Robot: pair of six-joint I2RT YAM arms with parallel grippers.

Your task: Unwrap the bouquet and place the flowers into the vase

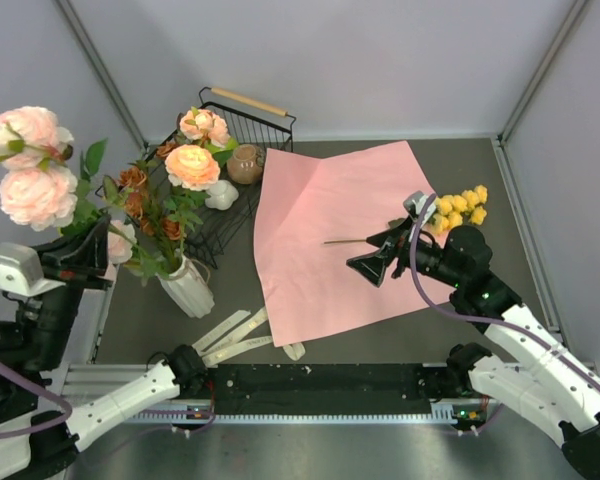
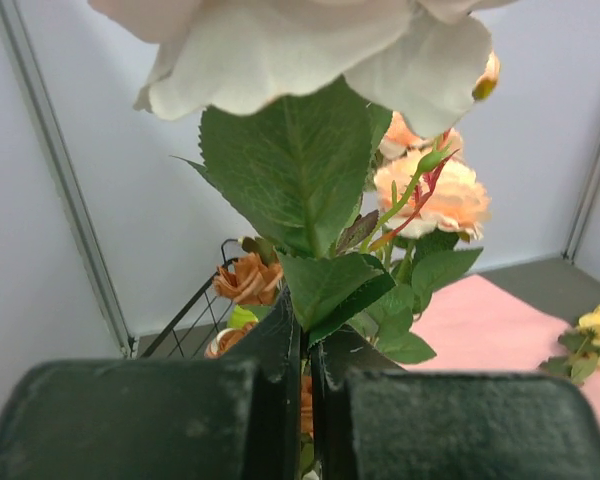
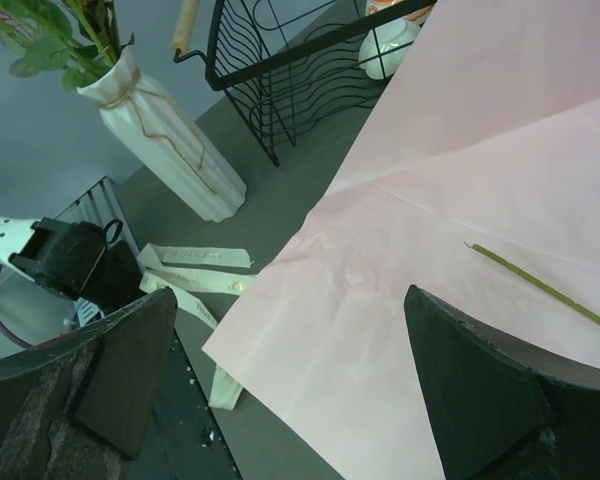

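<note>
The bouquet is undone: its pink wrapping paper (image 1: 330, 240) lies flat on the table, and the cream ribbon (image 1: 235, 335) lies loose near its front corner. The white ribbed vase (image 1: 188, 288) stands left of the paper and holds orange and peach flowers (image 1: 192, 165) with leaves. My left gripper (image 1: 90, 255) is shut on the stem of pink roses (image 1: 30, 165), held high beside the vase; their leaves (image 2: 300, 180) rise from between the fingers. Small yellow roses (image 1: 460, 208) lie at the paper's right edge, their stem (image 3: 545, 290) across the paper. My right gripper (image 1: 375, 262) hovers open over the paper, empty.
A black wire basket (image 1: 235, 150) stands behind the vase, with a round brown pot (image 1: 245, 165) and a small white pot (image 1: 220, 195) in it. Grey walls close in the table on the left, back and right.
</note>
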